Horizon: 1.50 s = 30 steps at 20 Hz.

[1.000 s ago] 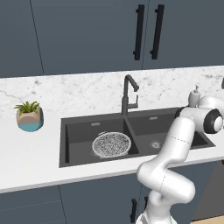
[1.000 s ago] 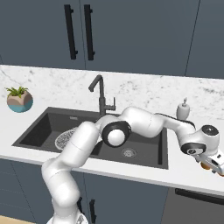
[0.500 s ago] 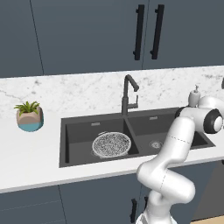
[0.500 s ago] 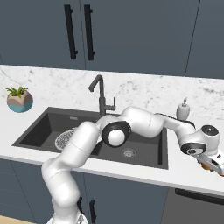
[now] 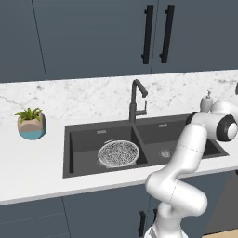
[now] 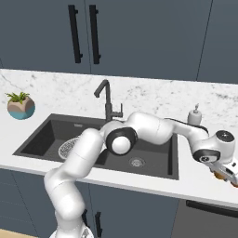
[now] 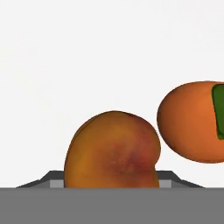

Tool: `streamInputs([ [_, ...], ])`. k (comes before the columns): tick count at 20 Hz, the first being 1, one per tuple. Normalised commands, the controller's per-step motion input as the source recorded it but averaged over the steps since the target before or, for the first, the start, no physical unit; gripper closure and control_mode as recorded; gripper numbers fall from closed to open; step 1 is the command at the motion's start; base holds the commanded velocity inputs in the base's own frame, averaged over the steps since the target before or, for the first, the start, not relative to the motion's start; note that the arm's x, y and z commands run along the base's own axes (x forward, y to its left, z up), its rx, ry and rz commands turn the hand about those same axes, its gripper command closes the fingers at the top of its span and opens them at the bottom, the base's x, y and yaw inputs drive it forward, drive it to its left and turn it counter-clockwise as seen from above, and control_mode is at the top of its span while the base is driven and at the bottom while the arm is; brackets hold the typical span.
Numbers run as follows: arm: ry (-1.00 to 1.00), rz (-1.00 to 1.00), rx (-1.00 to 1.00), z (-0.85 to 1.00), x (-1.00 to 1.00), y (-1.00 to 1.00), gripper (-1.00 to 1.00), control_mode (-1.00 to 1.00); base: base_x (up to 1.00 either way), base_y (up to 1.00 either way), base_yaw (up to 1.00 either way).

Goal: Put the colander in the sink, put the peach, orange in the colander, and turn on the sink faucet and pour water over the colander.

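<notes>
I have the gripper [image 6: 224, 173] closed on the peach [image 7: 113, 151], a smooth lopsided fruit mottled orange and red, at the counter's [image 6: 195, 183] front right corner beside the sink [image 6: 153, 160]. The rounder orange [image 7: 190, 122] lies just beside it, its far side cut off. The white mesh colander [image 5: 118, 154] sits in the left basin.

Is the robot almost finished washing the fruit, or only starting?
Early on. Done: the white wire-mesh colander sits in the dark grey double sink. In hand: the gripper is shut on the reddish-orange peach, beside the yellow-orange orange. Left: both fruits into the colander, then water from the black faucet.
</notes>
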Motion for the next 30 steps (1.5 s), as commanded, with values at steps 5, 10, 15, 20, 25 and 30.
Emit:
streamInputs([
  [5, 0.00, 0.00, 0.00, 0.35, -0.31, 0.65, 1.00, -1.00, 0.00, 0.00, 0.00],
  [10, 0.01, 0.00, 0.00, 0.44, -0.45, 0.68, 1.00, -1.00, 0.00, 0.00, 0.00],
  [15, 0.03, 0.00, 0.00, 0.36, -0.40, 0.77, 1.00, -1.00, 0.00, 0.00, 0.00],
  [20, 0.01, 0.00, 0.00, 0.37, -0.04, 0.90, 1.00, -1.00, 0.00, 0.00, 0.00],
  [25, 0.01, 0.02, 0.00, 0.33, 0.00, 0.95, 1.00, -1.00, 0.00, 0.00, 0.00],
  [30, 0.06, 0.05, 0.00, 0.26, 0.00, 1.00, 1.00, -1.00, 0.00, 0.00, 0.00],
])
